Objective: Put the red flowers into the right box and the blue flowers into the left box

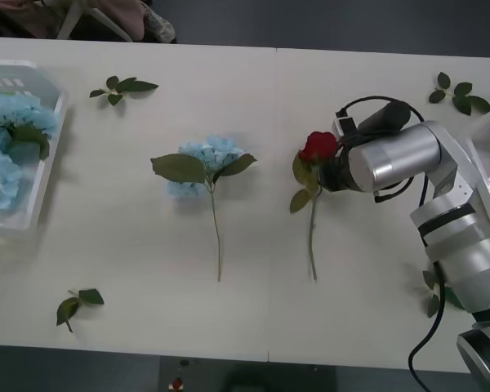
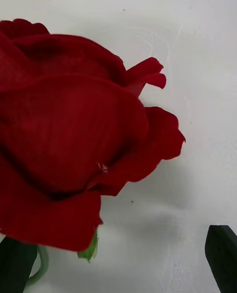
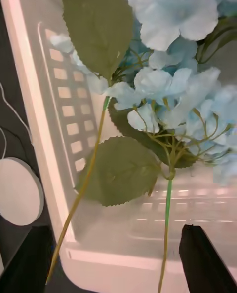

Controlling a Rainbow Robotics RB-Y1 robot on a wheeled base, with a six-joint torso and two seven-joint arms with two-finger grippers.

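Red rose (image 1: 318, 146) right at your right gripper (image 1: 333, 167).
Your black fingers (image 2: 223, 254) stand spread, gripping nothing; the bloom lies on the table (image 1: 131, 237) just ahead, between them.

Loose leaf sprigs (image 1: 124, 87) lie on the white table (image 1: 114, 212) (scattered, well apart).
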